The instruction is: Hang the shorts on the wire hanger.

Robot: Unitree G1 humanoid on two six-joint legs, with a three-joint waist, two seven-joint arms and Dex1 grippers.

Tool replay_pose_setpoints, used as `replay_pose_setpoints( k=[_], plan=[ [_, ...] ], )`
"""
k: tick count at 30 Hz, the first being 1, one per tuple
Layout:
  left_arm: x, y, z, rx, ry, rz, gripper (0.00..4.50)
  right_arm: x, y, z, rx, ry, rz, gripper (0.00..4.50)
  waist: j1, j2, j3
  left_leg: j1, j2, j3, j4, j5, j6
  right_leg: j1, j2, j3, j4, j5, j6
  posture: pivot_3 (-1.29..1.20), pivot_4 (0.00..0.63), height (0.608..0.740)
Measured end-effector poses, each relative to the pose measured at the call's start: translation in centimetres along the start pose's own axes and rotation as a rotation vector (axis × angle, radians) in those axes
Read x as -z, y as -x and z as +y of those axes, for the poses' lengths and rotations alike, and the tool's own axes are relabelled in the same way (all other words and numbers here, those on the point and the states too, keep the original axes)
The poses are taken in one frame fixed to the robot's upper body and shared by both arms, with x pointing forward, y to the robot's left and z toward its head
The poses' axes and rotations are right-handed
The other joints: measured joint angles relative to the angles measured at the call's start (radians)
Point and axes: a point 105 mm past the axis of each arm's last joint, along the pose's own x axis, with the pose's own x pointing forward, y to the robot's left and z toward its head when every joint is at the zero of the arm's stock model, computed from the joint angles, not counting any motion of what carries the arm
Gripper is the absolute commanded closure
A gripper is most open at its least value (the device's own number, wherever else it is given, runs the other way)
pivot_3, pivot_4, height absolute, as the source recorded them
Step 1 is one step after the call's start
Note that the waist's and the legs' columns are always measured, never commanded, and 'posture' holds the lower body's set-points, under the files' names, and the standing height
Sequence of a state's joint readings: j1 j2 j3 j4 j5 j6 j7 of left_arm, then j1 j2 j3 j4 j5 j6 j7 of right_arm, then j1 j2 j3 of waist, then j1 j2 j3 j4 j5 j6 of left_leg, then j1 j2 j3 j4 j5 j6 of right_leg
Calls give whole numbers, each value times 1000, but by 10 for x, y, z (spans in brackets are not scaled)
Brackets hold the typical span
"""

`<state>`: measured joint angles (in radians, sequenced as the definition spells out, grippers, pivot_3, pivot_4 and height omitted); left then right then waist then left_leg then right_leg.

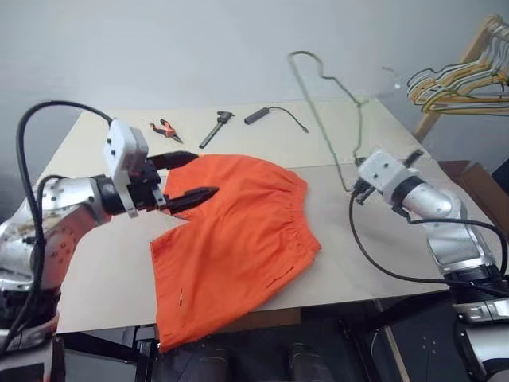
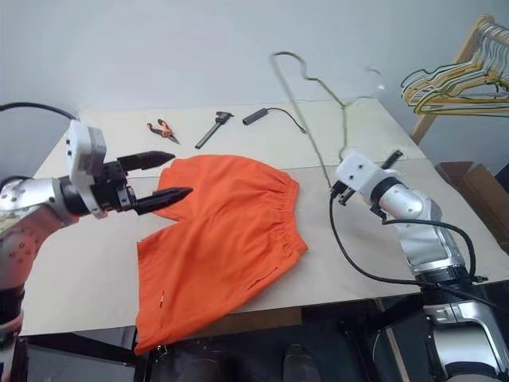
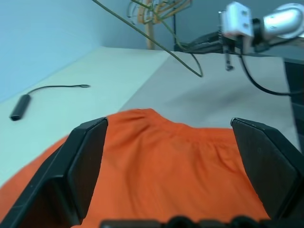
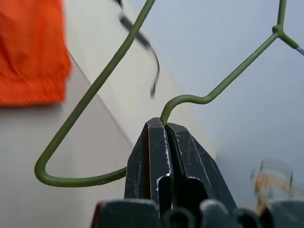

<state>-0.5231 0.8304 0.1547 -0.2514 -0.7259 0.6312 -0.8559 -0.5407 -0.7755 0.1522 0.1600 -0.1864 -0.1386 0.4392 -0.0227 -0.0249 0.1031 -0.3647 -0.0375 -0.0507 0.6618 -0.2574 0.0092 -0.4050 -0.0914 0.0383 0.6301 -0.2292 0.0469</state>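
Observation:
The orange shorts lie flat across the middle of the table, one leg hanging over the near edge. My left gripper hovers open well above their left side, with nothing between its black fingers. My right gripper is at the right of the shorts, shut on the wire hanger. It pinches a bend in the wire near one lower corner. The thin olive-grey hanger is lifted off the table and stands up, its top reaching toward the back wall.
Orange-handled pliers, a black tool and a black cabled stick lie at the back of the table. A wooden rack with several hangers stands at the far right, with a cardboard box below it.

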Motion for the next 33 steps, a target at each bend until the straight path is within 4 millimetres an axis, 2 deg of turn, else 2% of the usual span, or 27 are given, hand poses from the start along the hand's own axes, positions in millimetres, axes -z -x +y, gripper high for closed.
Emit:
replay_pose_setpoints(
  k=[3,6,9,12,17,20,23,27,30,33],
  plan=[
    [-5,-7,13,-13,3,-8,0,-21,-1,1,-19,104,-146,4473,-7,0,0,-3,0,0,2,0,-1,-2,0,1,-1,3,1,-42,9,740],
    [-7,-13,21,-13,1,-11,0,-41,0,-7,-13,206,-273,4473,-20,-1,-1,-3,0,0,2,0,0,-2,0,1,-1,4,2,-54,8,740],
    [-4,-19,27,-14,13,1,0,-51,2,-9,-26,343,-350,4473,-29,-1,-1,-3,0,0,3,0,-1,-2,0,2,-1,4,2,-64,7,740],
    [-10,-22,30,11,27,-15,0,-49,0,-4,-66,489,-367,4473,-44,-2,-2,-4,0,0,3,0,-1,-3,0,2,-1,4,2,-77,5,740],
    [-21,-21,19,144,38,-35,0,-40,-10,3,-89,660,-347,4473,-73,-1,-3,-4,0,1,3,1,-1,-5,0,4,1,4,2,-91,5,740],
    [-15,-10,11,232,16,16,0,-38,-14,2,-75,717,-337,4473,-94,-1,-6,-5,0,1,3,1,-2,-7,0,6,2,4,2,-101,6,740],
    [1,-1,4,298,-7,96,0,-38,-16,-3,-47,769,-335,4473,-113,-1,-8,-5,0,1,3,1,-1,-7,0,7,2,4,2,-102,8,740],
    [8,-12,13,242,-30,143,0,-44,-15,-1,-27,804,-382,4473,-119,-1,-12,-4,0,1,4,1,-1,-6,0,6,3,5,2,-107,7,740],
    [5,-28,22,192,-24,119,0,-45,-14,1,-31,826,-404,4473,-122,-1,-14,-5,0,1,7,0,0,-5,-1,6,3,5,3,-114,6,740],
    [1,-35,23,188,-9,105,0,-49,-14,2,-36,845,-429,4473,-134,-1,-18,-5,0,1,8,0,0,-5,-1,7,2,5,4,-122,5,740]
  ],
)
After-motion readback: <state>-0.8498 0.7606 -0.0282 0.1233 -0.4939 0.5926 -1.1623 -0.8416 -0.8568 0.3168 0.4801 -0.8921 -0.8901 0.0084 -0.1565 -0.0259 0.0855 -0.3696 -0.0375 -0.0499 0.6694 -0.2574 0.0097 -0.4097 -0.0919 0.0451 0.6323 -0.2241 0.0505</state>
